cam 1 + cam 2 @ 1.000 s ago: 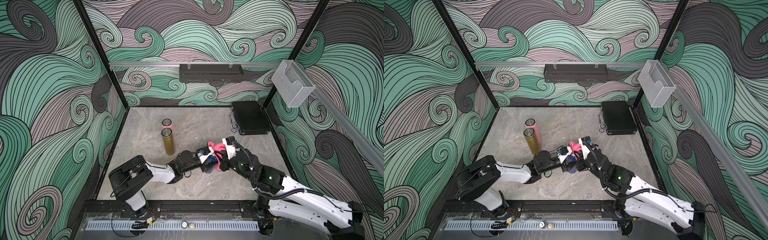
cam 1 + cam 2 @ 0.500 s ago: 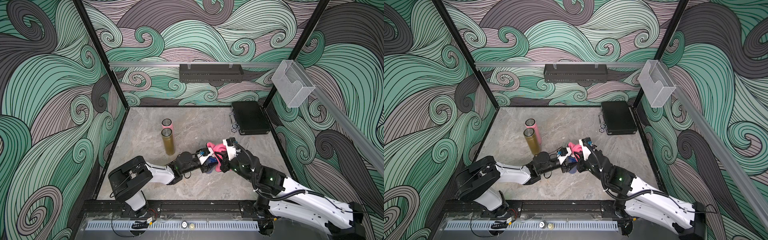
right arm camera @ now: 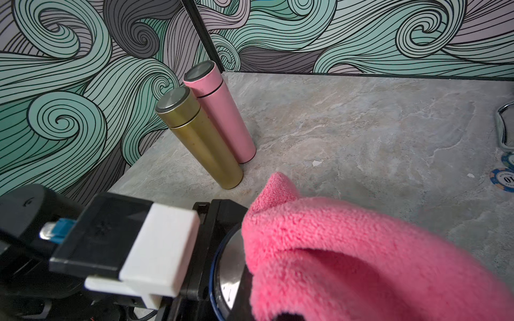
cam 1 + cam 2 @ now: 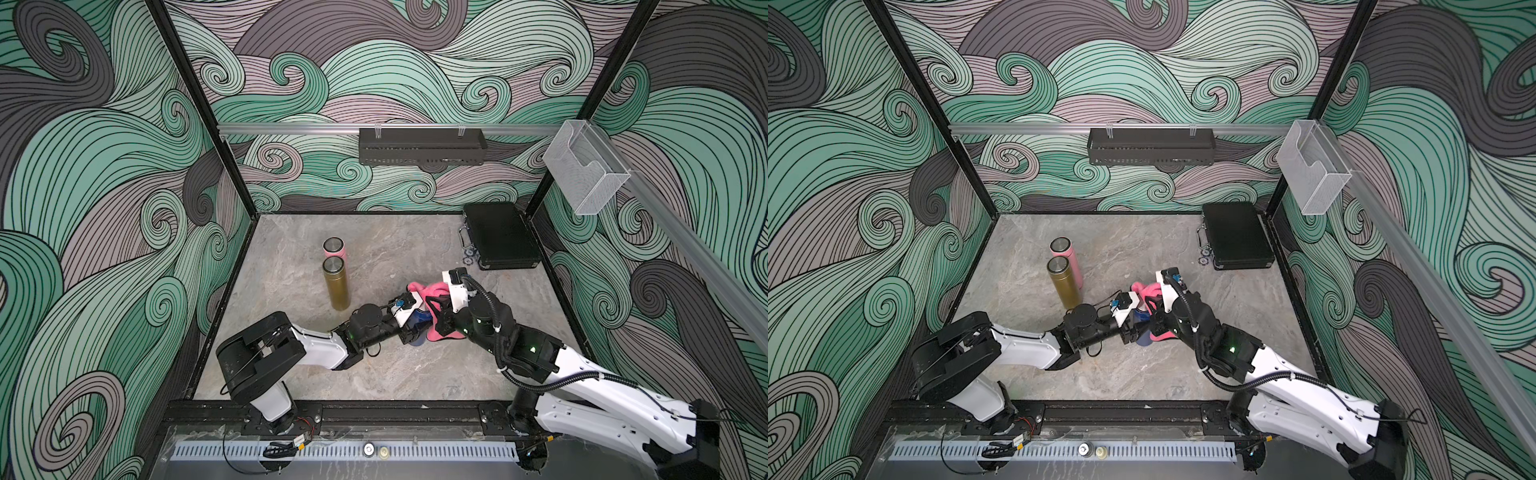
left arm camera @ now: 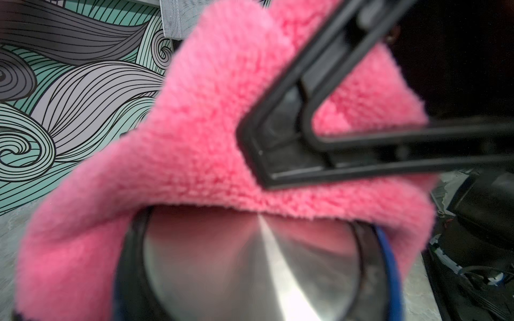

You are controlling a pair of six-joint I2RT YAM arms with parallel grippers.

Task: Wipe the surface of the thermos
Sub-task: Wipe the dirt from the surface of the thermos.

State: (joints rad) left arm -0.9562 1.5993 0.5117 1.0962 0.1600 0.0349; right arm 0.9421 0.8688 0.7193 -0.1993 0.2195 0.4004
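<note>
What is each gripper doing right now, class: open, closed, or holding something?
Left gripper: closed on the blue thermos.
Right gripper: closed on the pink cloth.

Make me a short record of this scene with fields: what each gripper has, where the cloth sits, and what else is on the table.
left gripper: shut on the blue thermos
right gripper: shut on the pink cloth
cloth position: draped over part of the blue thermos's steel lid and down its side
set aside: gold thermos and pink thermos, upright, side by side, lids on
back right: closed black case, poker chips beside it
surface: grey marbled table
</note>
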